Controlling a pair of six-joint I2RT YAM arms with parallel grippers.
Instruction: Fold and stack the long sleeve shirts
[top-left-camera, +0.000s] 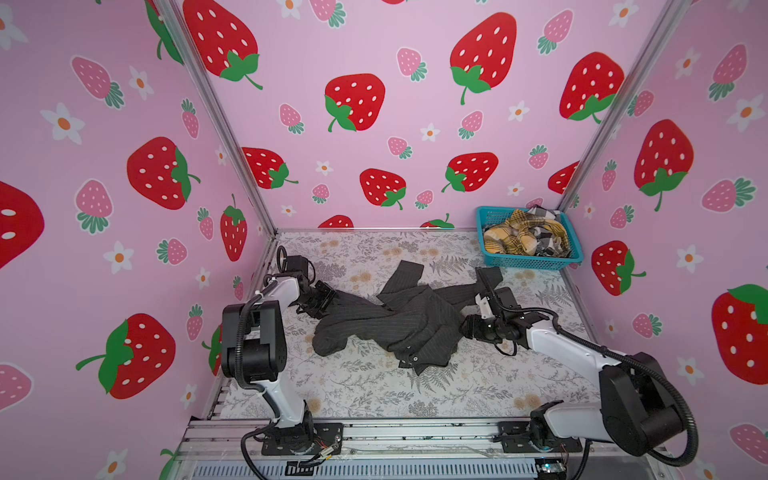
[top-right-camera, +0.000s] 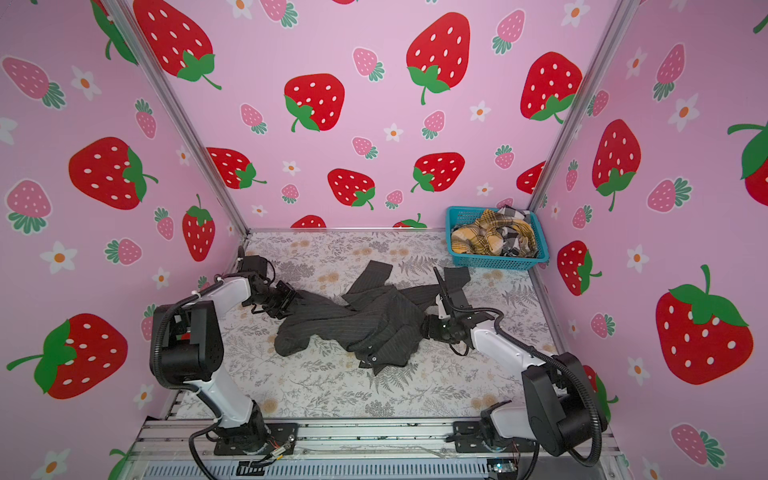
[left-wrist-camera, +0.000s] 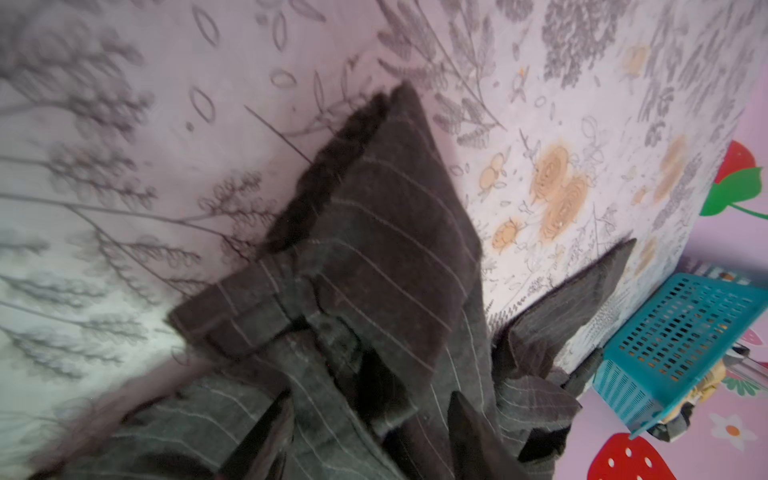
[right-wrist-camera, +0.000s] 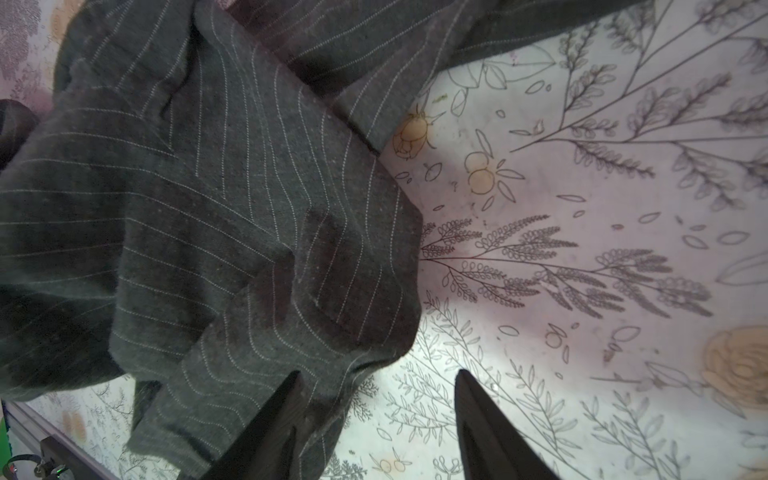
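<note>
Dark pinstriped shirt (top-left-camera: 399, 322) lies crumpled in the middle of the floral table (top-left-camera: 374, 390) in both top views, with its sleeves thrown toward the back. At its left end the left gripper (top-left-camera: 322, 301) has its jaws apart with folds of cloth between them; whether it pinches them I cannot tell. At the right end the right gripper (right-wrist-camera: 378, 374) stands wide, one finger over the shirt's edge, holding nothing. In the table's far right corner, well apart, the turquoise basket (top-left-camera: 523, 262) holds the yellow plaid shirt (top-left-camera: 515, 241) and the checked shirt (top-left-camera: 542, 212).
</note>
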